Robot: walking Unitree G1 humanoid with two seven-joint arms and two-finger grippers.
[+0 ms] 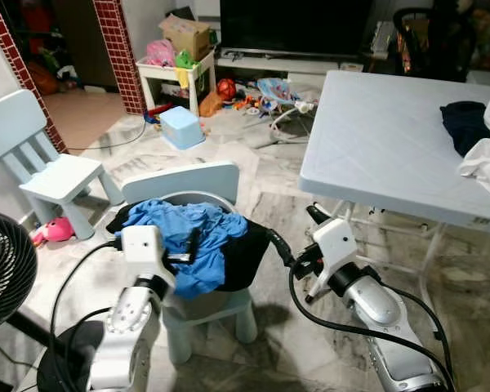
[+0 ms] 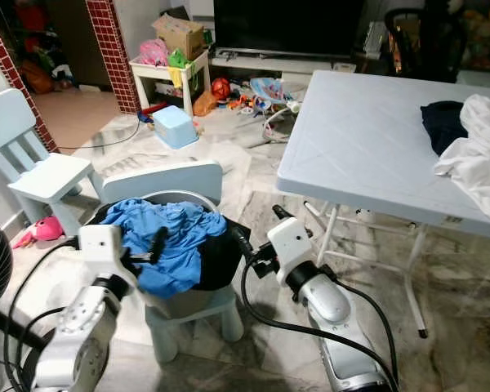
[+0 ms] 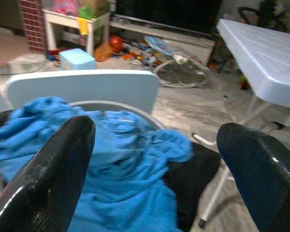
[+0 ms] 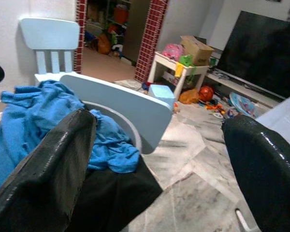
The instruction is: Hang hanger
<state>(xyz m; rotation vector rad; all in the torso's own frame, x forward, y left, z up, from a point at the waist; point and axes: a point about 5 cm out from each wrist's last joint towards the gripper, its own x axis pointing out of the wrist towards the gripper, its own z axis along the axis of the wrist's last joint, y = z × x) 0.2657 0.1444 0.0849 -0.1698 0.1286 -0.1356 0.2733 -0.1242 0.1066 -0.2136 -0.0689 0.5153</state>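
Flanking the blue cloth [image 1: 188,237] heaped on a small chair [image 1: 184,181], left pincer [image 1: 188,249] and right pincer [image 1: 287,237] both gape apart

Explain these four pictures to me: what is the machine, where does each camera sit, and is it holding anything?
This is a robot with two silver arms. The two wide pictures come from its head, looking down; the other two look along each wrist's black fingers. Before it stands a small pale blue plastic child's chair heaped with a crumpled bright blue cloth over a black garment. The left claw rests at the blue cloth; the right claw is beside the black garment. Both are open, holding nothing. I see no hanger.
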